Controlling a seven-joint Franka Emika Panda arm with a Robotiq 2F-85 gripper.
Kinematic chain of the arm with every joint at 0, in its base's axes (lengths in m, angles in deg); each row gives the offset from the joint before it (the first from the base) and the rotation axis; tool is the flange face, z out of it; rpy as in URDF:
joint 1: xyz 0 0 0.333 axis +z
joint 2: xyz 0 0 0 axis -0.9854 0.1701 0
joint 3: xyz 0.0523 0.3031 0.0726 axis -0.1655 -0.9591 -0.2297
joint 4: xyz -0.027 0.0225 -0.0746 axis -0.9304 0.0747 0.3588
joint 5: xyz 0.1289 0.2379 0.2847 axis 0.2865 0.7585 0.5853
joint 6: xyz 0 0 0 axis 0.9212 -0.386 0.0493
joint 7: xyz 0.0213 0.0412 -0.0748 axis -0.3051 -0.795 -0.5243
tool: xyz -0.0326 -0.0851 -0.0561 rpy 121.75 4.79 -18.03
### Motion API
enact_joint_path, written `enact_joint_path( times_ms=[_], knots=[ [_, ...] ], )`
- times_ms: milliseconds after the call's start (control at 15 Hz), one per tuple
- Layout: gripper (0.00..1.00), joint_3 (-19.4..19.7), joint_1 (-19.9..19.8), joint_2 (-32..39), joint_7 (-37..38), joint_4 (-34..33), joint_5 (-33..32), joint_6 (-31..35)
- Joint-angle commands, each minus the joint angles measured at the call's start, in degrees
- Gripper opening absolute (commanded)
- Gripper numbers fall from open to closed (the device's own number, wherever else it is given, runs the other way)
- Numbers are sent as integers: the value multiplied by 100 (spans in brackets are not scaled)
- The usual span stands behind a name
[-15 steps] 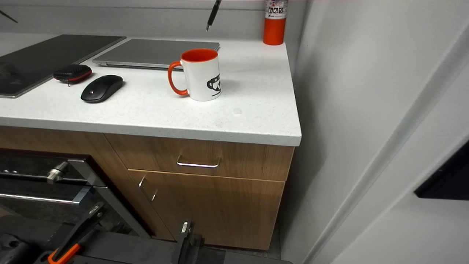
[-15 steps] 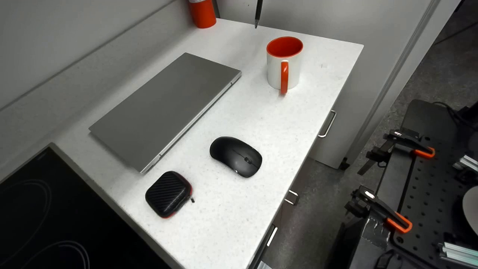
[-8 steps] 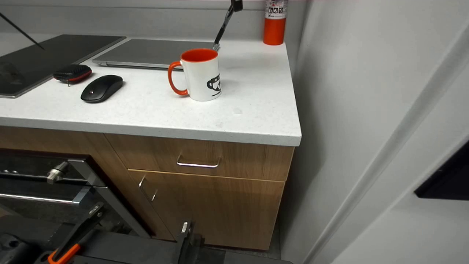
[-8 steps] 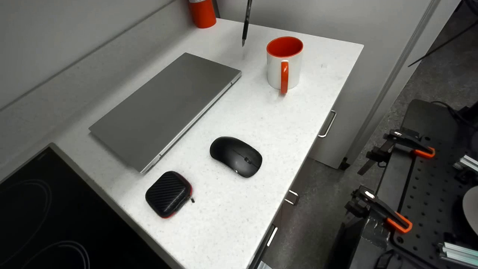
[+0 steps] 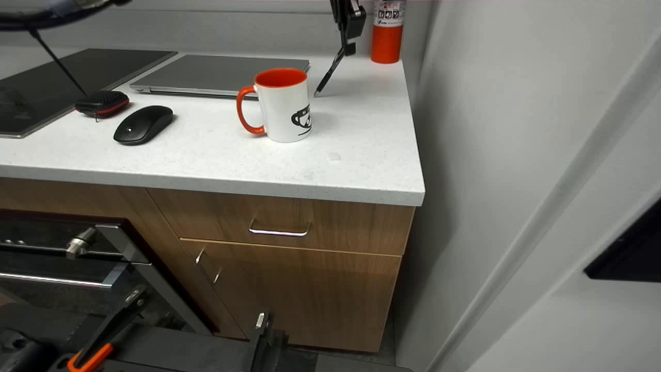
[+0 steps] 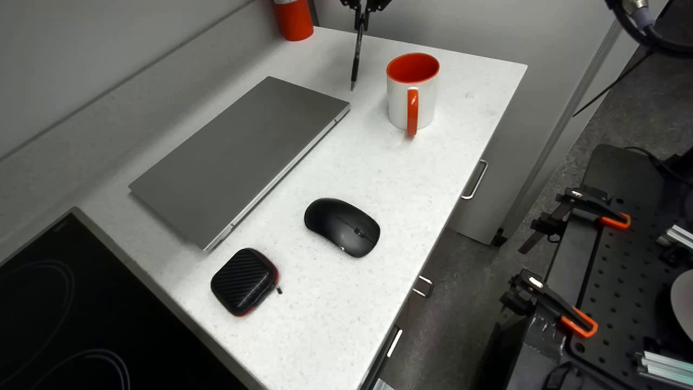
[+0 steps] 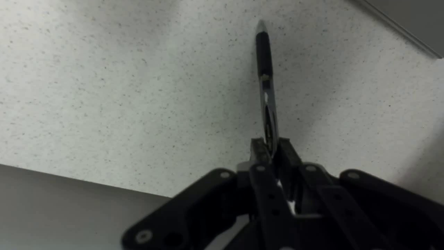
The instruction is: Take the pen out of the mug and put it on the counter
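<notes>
My gripper (image 5: pixel 348 47) is shut on the dark pen (image 5: pixel 329 76), which hangs tilted, tip down, over the counter (image 5: pixel 361 160). In the wrist view the fingertips (image 7: pixel 271 147) pinch the pen (image 7: pixel 265 59) near its upper end. The pen also shows in an exterior view (image 6: pixel 355 65), between the laptop and the mug. I cannot tell whether its tip touches the counter. The white mug (image 5: pixel 285 114) with red-orange inside and handle stands upright beside the pen, apart from it; no pen is inside it. It also shows in an exterior view (image 6: pixel 398 103).
A closed grey laptop (image 6: pixel 243 157) lies near the pen. A black mouse (image 6: pixel 342 227) and a small black case (image 6: pixel 244 281) lie on the counter. A red cylinder (image 5: pixel 386 44) stands at the back corner by the wall. A dark cooktop (image 6: pixel 65 314) borders the counter.
The gripper has come down into view with the pen in it. The pen has moved lower, to beside the mug. The mug has not moved.
</notes>
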Motion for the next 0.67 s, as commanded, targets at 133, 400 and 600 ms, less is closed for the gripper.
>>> enact_joint_path(
  times_ms=[133, 400, 600],
  knots=[
    [52, 278, 215, 268, 102, -385, 44, -121],
    [83, 401, 269, 182, 157, -376, -20, -23],
    [100, 430, 247, 129, 92, -409, 16, -45]
  ],
)
